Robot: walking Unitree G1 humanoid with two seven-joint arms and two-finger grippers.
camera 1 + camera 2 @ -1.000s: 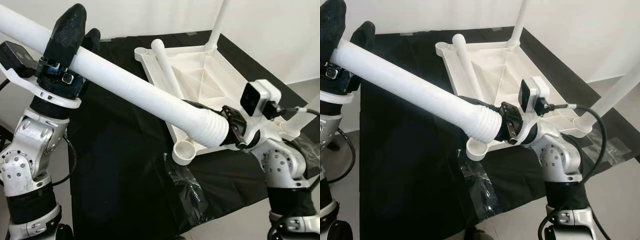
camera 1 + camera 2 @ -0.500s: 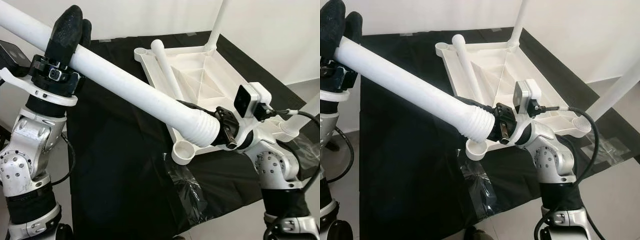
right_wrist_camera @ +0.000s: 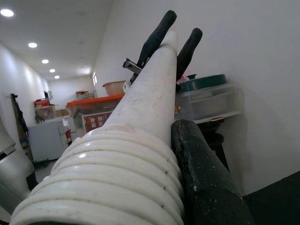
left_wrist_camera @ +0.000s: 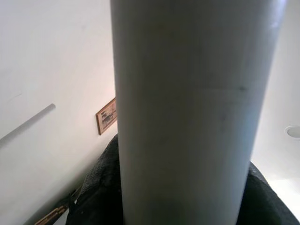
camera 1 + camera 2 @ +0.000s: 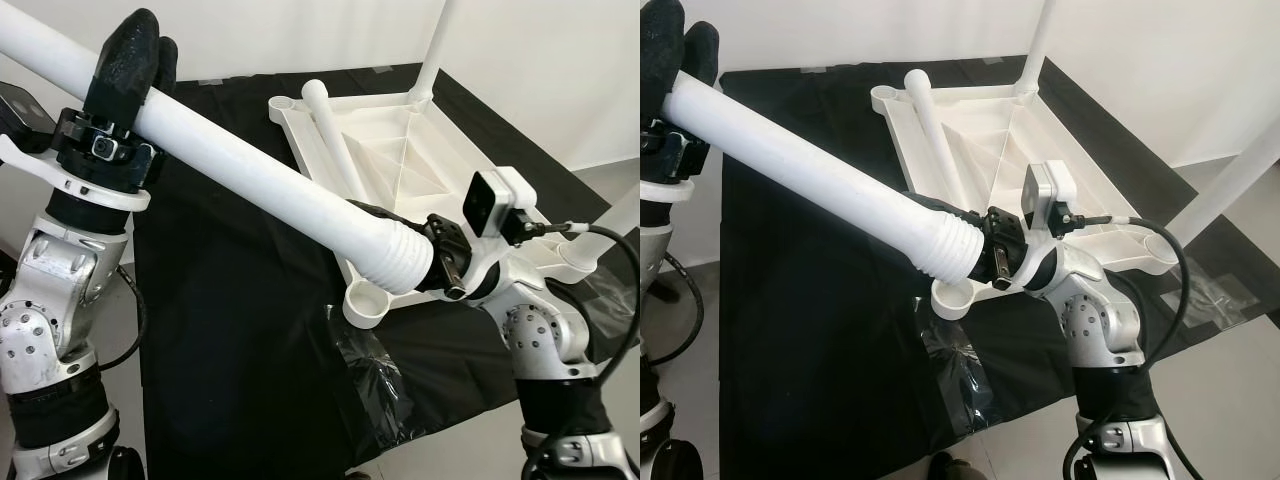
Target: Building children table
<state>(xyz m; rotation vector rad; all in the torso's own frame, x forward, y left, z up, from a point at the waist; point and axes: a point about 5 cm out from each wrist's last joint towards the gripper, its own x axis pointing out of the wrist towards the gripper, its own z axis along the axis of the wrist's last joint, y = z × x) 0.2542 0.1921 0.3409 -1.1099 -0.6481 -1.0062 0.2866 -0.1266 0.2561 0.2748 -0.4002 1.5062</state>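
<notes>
Right gripper clamps your white table leg at its threaded end, above the upturned tabletop; left gripper grips it toward 10 o'clock.

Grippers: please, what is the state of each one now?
Left gripper: closed on the white table leg, high on the shaft.
Right gripper: closed on the same leg near its threaded end.
</notes>
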